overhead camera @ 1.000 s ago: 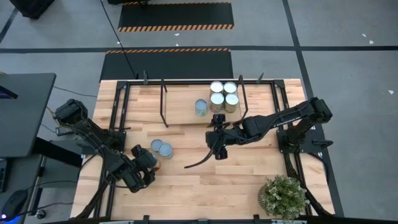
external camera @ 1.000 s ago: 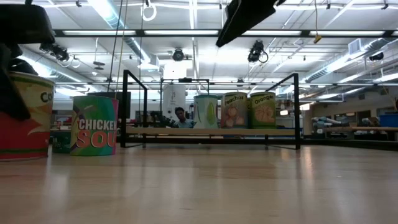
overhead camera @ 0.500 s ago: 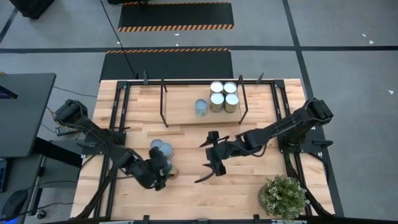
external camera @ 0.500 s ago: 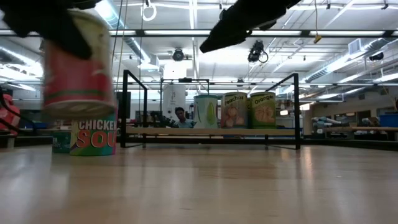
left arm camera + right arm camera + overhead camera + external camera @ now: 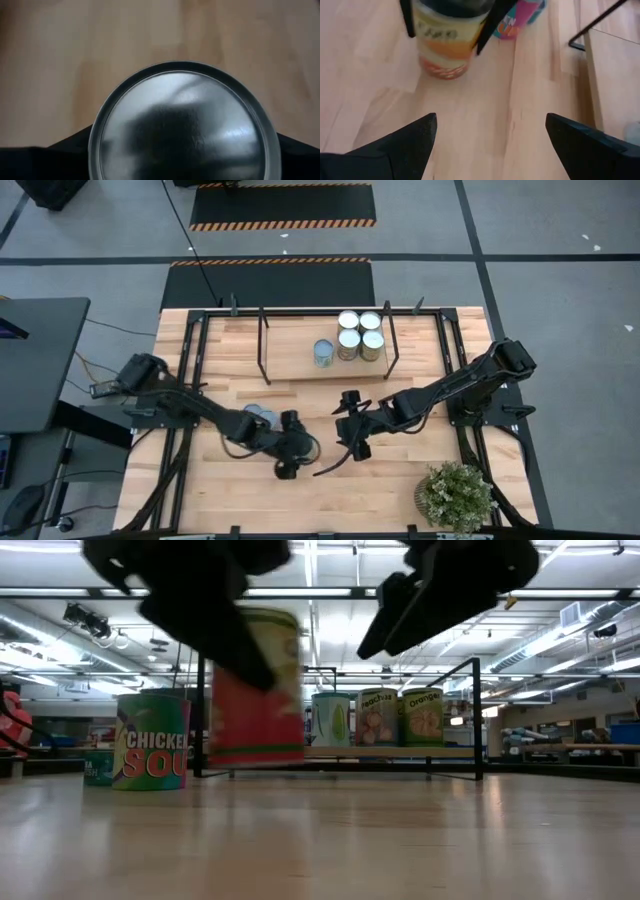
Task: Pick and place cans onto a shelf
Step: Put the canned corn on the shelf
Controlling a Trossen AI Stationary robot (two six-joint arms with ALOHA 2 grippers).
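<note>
Cans sit in three places here, taken from the left side across. Just behind the left gripper [image 5: 290,448], toward its own arm's base, two cans [image 5: 258,414] stand on the surface [image 5: 400,470], one of them showing a green and pink "CHICKEN SOU" label [image 5: 152,741] in the low view. The left gripper itself is clenched around a held can [image 5: 257,688] with a cream and red label, lifted clear of the wood and upright (its round silver top [image 5: 182,125] fills the left wrist view, with dark fingers [image 5: 55,155] at either side of it). Close beside it on the right, and apart from it, hangs the right gripper [image 5: 352,442], its jaws spread wide with nothing between them; the right wrist view looks past both dark fingertips [image 5: 415,132] at bare wood, with the held can and the left gripper's fingers just ahead. Beyond both grippers, toward the far edge of the surface, stands the shelf [image 5: 290,352], a light wood board inside a thin black rod frame. Five shelf cans [image 5: 350,338] rest on its board: one alone [image 5: 323,353] nearer the middle, and four packed in a tight square just to the right of it. A potted plant [image 5: 457,496] sits at the near right corner, well apart from the right gripper.
</note>
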